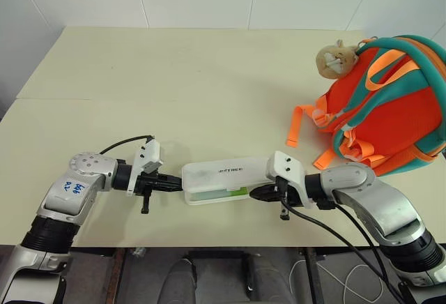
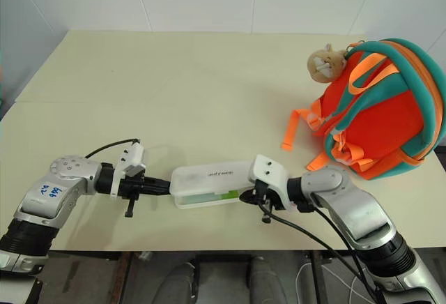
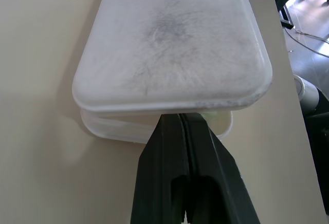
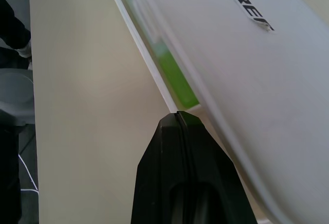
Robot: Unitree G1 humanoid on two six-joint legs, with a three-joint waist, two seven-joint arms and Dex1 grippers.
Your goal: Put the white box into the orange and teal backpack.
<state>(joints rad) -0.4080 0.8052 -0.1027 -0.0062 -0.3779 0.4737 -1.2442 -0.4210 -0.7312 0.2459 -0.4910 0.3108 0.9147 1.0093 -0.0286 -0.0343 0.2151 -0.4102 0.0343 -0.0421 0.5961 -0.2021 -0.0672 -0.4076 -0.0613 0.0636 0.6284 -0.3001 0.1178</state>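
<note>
White and flat, the white box [image 1: 224,180] lies lengthwise near the six o'clock edge of the pale surface [image 1: 174,81], its lid carrying small dark lettering and a strip of green showing along its near side. From nine o'clock the left claw [image 1: 174,185] comes in level, its two black fingers pressed together with nothing between them, their tips touching the box's short end just under the lid rim, as the left wrist view shows. From three o'clock the right claw [image 1: 256,192] meets the near long side the same way, fingers together and empty, tips set against the box's lower edge by the green strip. The box sits between the two arms, resting on the surface. Well apart, toward two o'clock, the orange and teal backpack [image 1: 390,109] stands bulging, orange webbing straps [image 1: 296,126] trailing onto the surface, with a small beige plush toy [image 1: 336,58] perched at its upper corner
</note>
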